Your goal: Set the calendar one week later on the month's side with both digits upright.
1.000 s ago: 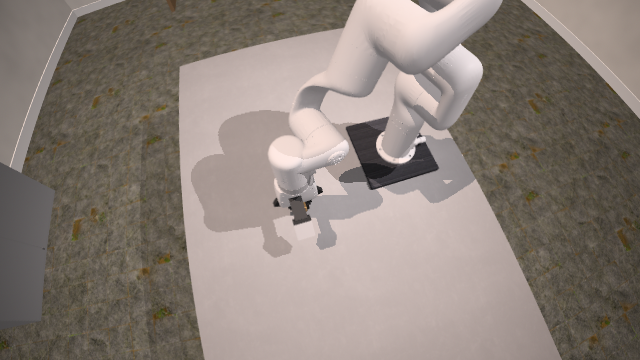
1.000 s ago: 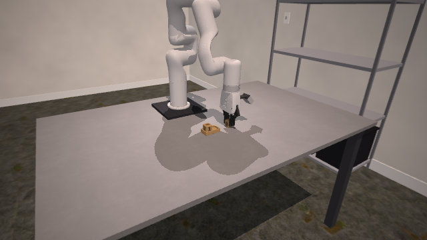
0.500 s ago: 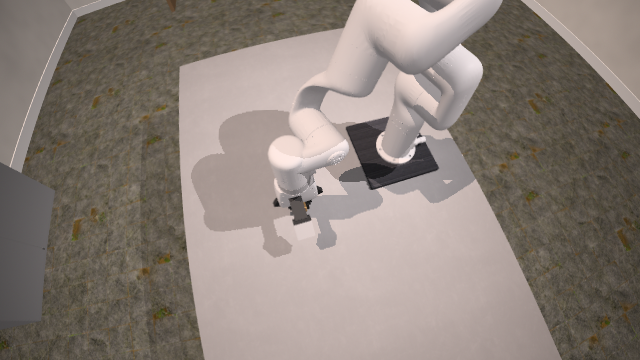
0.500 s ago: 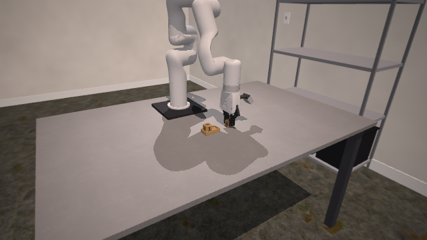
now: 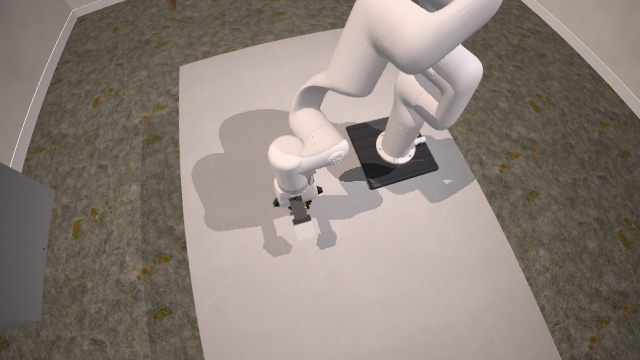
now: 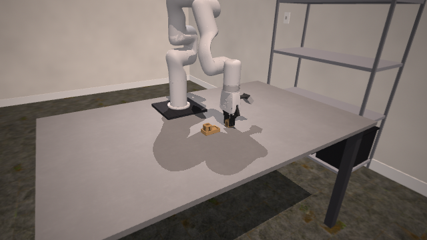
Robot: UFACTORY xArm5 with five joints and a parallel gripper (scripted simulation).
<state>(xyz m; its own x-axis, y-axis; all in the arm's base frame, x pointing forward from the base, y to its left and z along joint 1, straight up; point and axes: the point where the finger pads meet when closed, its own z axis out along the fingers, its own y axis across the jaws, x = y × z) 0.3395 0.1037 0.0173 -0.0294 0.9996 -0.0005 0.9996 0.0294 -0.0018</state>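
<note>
In the exterior view a small wooden tray (image 6: 211, 131) lies flat on the table with one wooden digit cube (image 6: 207, 127) standing in its left half; that cube's near face shows a dark digit. My gripper (image 6: 229, 124) points straight down just right of the tray and is shut on the second wooden cube (image 6: 227, 123), held close above the table top. In the top view the gripper (image 5: 300, 214) shows from above; the arm hides the tray and both cubes there.
The arm's black base plate (image 6: 179, 108) is behind the tray. A metal shelf rack (image 6: 337, 60) stands past the table's right edge. A grey cabinet (image 5: 22, 250) stands on the floor at the left in the top view.
</note>
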